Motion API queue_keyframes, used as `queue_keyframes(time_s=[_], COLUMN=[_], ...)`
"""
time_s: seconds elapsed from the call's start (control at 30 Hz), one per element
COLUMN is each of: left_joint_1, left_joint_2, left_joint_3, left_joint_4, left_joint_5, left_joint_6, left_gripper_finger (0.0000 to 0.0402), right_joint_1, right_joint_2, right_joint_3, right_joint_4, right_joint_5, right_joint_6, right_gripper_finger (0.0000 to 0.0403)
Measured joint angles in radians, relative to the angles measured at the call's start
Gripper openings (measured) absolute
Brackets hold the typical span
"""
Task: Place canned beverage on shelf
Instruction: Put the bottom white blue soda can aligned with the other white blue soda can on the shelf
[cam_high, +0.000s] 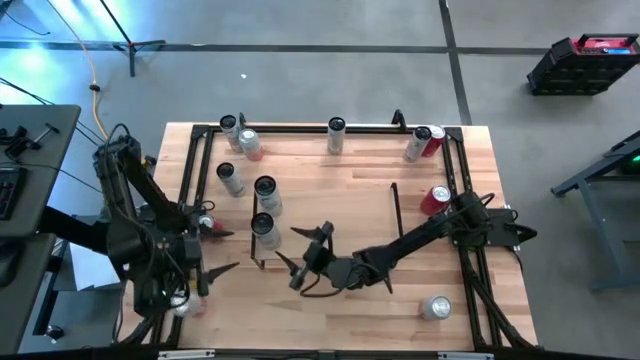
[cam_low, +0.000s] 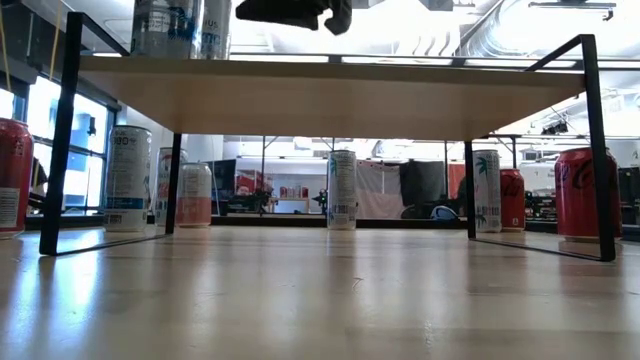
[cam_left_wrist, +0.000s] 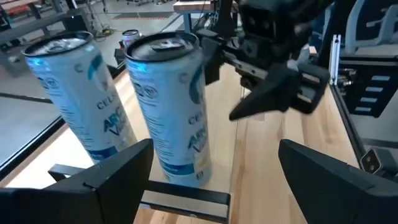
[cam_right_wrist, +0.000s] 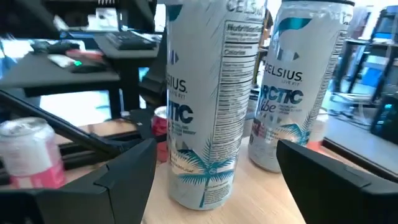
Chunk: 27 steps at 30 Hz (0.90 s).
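The shelf (cam_high: 330, 205) is a light-wood board on black wire end frames at mid-table; the low view shows its underside (cam_low: 330, 95). Two white Celsius cans stand upright on its left end, one nearer (cam_high: 265, 228) and one farther (cam_high: 265, 190). My right gripper (cam_high: 300, 247) is open, level above the board, pointing toward the table's left. Its fingers are still short of the nearer can (cam_right_wrist: 205, 112). My left gripper (cam_high: 225, 250) is open and empty just left of the shelf, facing both cans (cam_left_wrist: 168, 106).
Several more cans stand along the far rail (cam_high: 335, 135) and at the shelf's far left (cam_high: 230, 178). Red cans stand at the right (cam_high: 435, 198) (cam_high: 432, 140), and a silver can (cam_high: 435, 307) is at the near right. Black rails edge the table.
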Motion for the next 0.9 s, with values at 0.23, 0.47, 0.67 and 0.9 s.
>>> queue_keyframes(time_s=[0.23, 0.47, 0.67, 0.9], left_joint_1=[0.0, 0.0, 0.0, -0.004], left_joint_2=[-0.061, -0.057, -0.054, -0.054], left_joint_3=[0.0, 0.0, 0.0, 0.0], left_joint_4=[0.001, 0.001, 0.032, 0.049], left_joint_5=[-0.002, 0.018, 0.066, 0.093], left_joint_6=[0.064, 0.035, 0.013, 0.012], left_gripper_finger=[0.0335, 0.0335, 0.0335, 0.0335], right_joint_1=[0.045, 0.068, 0.051, 0.026], right_joint_2=[0.147, 0.318, 0.346, 0.346], right_joint_3=[0.179, 0.459, 0.555, 0.556], right_joint_4=[-0.091, -0.114, -0.202, -0.241], right_joint_5=[0.162, 0.31, 0.341, 0.329], right_joint_6=[0.002, -0.132, -0.068, 0.008], right_gripper_finger=[0.0316, 0.0316, 0.0316, 0.0316])
